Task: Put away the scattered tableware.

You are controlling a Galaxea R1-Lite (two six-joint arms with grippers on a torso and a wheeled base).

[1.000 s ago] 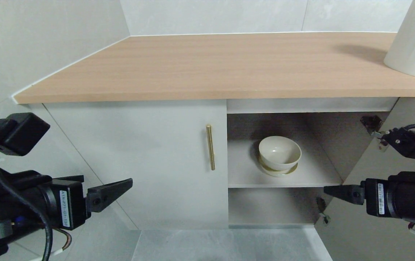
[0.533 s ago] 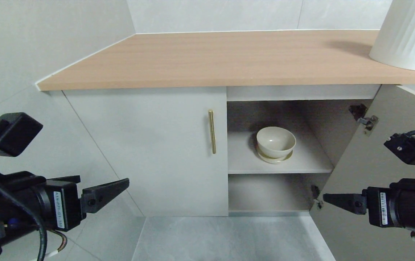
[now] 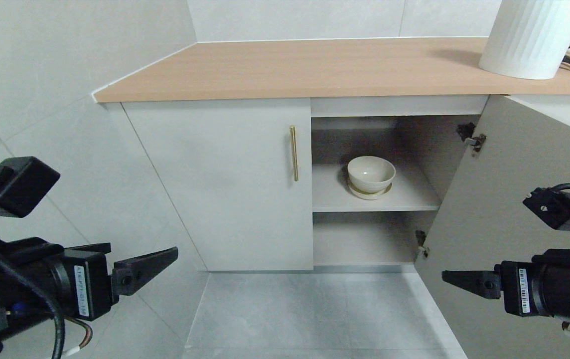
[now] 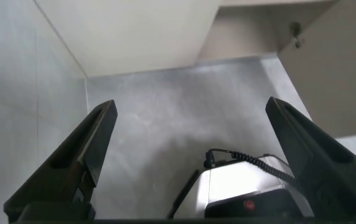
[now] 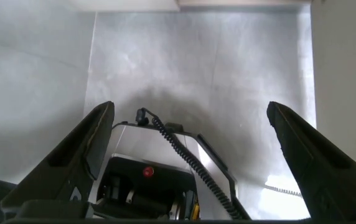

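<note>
left end effector [image 4: 190, 124], right end effector [image 5: 190, 124]: black, pointed | labels [image 3: 81, 298]: white | cables [image 3: 60, 319]: black

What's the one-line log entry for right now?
left gripper open, empty | right gripper open, empty | bowl on saucer, upper shelf | cabinet door open

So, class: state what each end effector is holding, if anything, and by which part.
Nothing is held. The left end effector and right end effector are both open and empty; the bowl sits on the cabinet shelf, apart from both.
</note>
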